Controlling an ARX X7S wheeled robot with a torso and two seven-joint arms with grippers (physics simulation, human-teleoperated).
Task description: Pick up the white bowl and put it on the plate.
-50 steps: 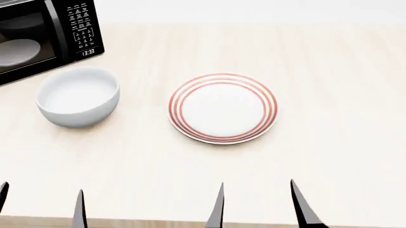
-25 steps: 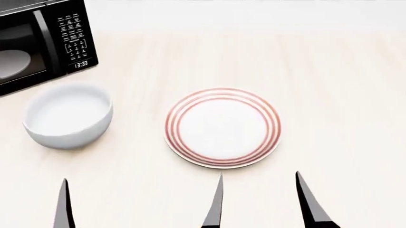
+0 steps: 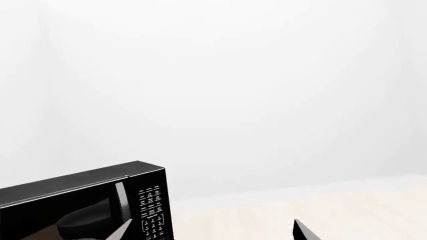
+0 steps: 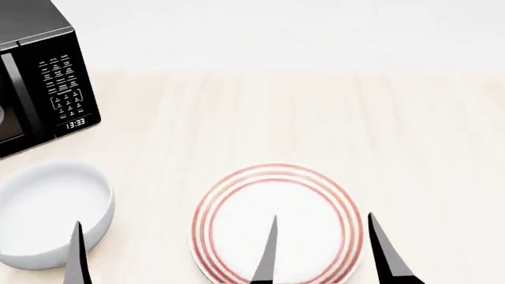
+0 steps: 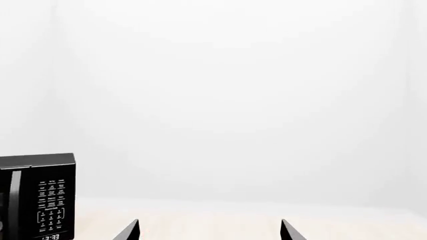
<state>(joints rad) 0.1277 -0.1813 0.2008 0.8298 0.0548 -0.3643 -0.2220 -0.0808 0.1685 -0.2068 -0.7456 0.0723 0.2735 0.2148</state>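
The bowl (image 4: pixel 49 214) sat upright on the counter (image 4: pixel 316 118) at the lower left of the head view, its left side cut by the frame edge. The plate (image 4: pixel 278 227) lay flat to its right, apart from it with a strip of bare counter between; the plate's near rim ran out of the bottom of the frame. Behind the bowl stood a black microwave (image 4: pixel 39 77), its keypad facing the robot and its clock reading 13:33; most of its door lay beyond the left edge. Beyond the plate and to its right the pale wood stretched open as far as the back edge, where it met a plain white wall.

The right hand (image 4: pixel 320 248) showed only as two dark fingertips rising from the bottom edge, one over the plate's centre and one at its right rim, set well apart, so it stood open. Of the left hand (image 3: pixel 210 230), the head view showed a single tip over the bowl's near right rim; the left wrist view showed two tips spread wide, so it too was open. Neither held anything.

Both wrist views looked mostly at the blank wall, catching only the microwave and a sliver of counter; bowl and plate were outside them.
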